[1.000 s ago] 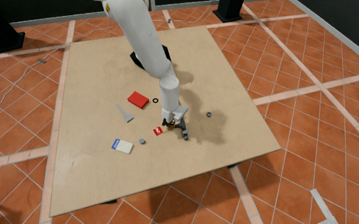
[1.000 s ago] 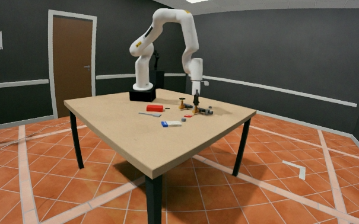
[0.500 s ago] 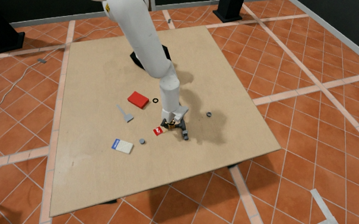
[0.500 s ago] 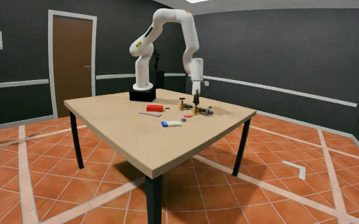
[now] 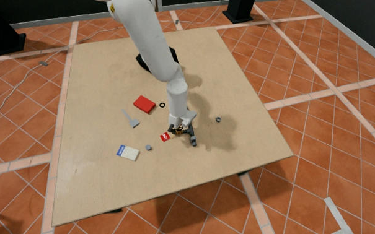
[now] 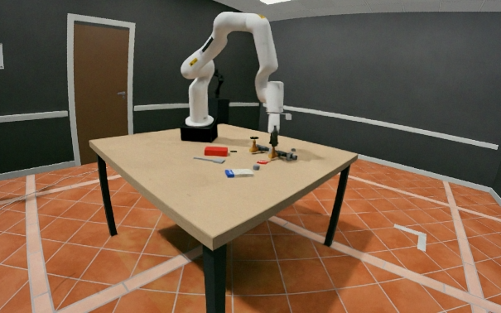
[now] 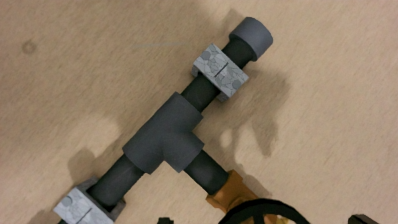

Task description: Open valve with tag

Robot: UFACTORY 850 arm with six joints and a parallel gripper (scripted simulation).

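Observation:
A dark grey pipe tee (image 5: 191, 134) (image 6: 286, 156) (image 7: 165, 140) lies on the table (image 5: 103, 186), held by grey clamps (image 7: 220, 72). A brass valve (image 5: 178, 131) (image 6: 273, 155) (image 7: 226, 198) with a black handwheel (image 7: 252, 214) sits on one branch. A red tag (image 5: 165, 136) (image 6: 262, 161) lies just beside it on the table. A second brass valve (image 6: 254, 145) stands further back; in the top view the arm hides it. My gripper (image 5: 179, 127) (image 6: 273, 138) (image 7: 262, 220) points straight down over the tagged valve's handwheel. Its fingers are open, one on each side of the wheel.
A red block (image 5: 144, 104), a black ring (image 5: 162, 104), a grey scraper (image 5: 131, 119), a white card with a blue end (image 5: 127, 152), a small grey cylinder (image 5: 148, 147) and a grey nut (image 5: 217, 117) lie around. The robot's black base (image 6: 198, 133) stands at the back.

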